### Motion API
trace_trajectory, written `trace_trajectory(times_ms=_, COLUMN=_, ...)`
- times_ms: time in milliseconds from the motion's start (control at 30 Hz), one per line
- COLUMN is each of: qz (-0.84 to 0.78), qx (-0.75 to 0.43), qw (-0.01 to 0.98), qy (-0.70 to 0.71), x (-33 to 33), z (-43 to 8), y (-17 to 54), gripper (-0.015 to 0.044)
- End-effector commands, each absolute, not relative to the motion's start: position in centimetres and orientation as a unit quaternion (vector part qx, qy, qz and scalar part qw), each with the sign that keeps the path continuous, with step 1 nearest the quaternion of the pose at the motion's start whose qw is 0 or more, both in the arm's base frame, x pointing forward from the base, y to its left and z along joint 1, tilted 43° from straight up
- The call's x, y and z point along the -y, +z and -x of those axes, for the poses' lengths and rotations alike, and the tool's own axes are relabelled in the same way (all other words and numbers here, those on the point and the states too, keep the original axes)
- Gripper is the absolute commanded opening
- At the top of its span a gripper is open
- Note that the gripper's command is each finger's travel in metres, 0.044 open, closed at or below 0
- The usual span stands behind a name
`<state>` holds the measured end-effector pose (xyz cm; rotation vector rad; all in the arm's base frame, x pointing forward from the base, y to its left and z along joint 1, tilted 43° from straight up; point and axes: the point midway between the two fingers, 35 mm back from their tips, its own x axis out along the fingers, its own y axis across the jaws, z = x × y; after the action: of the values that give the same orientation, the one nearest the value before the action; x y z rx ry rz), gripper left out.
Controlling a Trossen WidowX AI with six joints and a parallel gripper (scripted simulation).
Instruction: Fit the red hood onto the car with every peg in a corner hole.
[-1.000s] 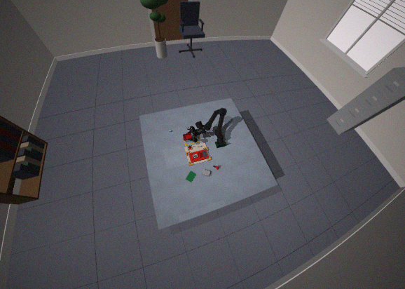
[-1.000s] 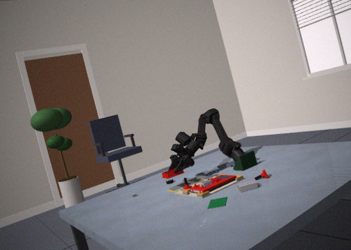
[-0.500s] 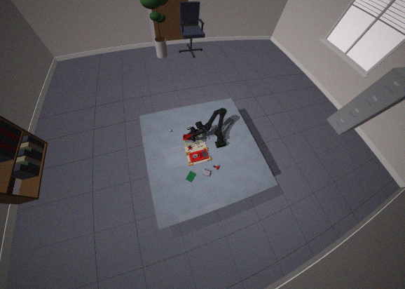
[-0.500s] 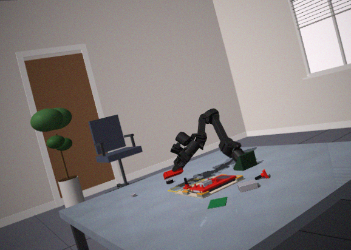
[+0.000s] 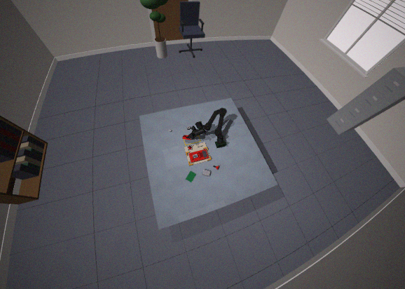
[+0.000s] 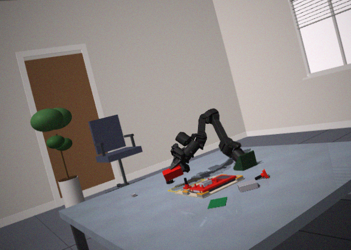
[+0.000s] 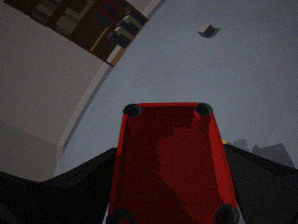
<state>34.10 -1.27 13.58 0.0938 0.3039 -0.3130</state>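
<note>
The red hood (image 5: 184, 137) (image 6: 173, 173) (image 7: 172, 155) is held tilted above the table, left of the jig in the exterior view. Its hollow underside and dark corner holes face the wrist camera. My gripper (image 6: 172, 173) (image 7: 170, 153) is shut on the hood, with one finger on each side of it. The red chassis (image 5: 200, 158) (image 6: 198, 188) lies in the cream jig (image 5: 200, 161) (image 6: 219, 189). The grey engine block (image 5: 195, 156) (image 6: 206, 182) sits on its deck. The pegs are too small to make out clearly.
A red-and-black piece (image 5: 190, 147) (image 6: 186, 185) stands at the jig's near-gripper end. A green plate (image 5: 190, 176) (image 6: 217, 202), a grey block (image 5: 207, 172) (image 6: 248, 185) and another red-and-black piece (image 5: 217, 167) (image 6: 265, 175) lie beyond the jig. A small grey piece (image 5: 170, 130) (image 6: 134, 195) (image 7: 209, 31) lies apart.
</note>
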Motion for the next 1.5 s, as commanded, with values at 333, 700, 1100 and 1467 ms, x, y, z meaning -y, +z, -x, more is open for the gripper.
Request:
trace_trajectory(times_ms=333, qz=-0.241, qx=-0.116, qw=0.946, qy=-0.182, x=1.29, z=-34.09, y=13.55, gripper=0.0)
trace_trajectory(times_ms=700, qz=-0.395, qx=-0.084, qw=0.893, qy=-0.199, x=1.29, z=-34.09, y=13.54, gripper=0.0)
trace_trajectory(times_ms=1100, qz=-0.526, qx=-0.053, qw=0.822, qy=-0.21, x=1.29, z=-34.09, y=13.53, gripper=0.0)
trace_trajectory(times_ms=1467, qz=-0.647, qx=-0.02, qw=0.731, qy=-0.215, x=1.55, z=-34.01, y=13.26, gripper=0.0)
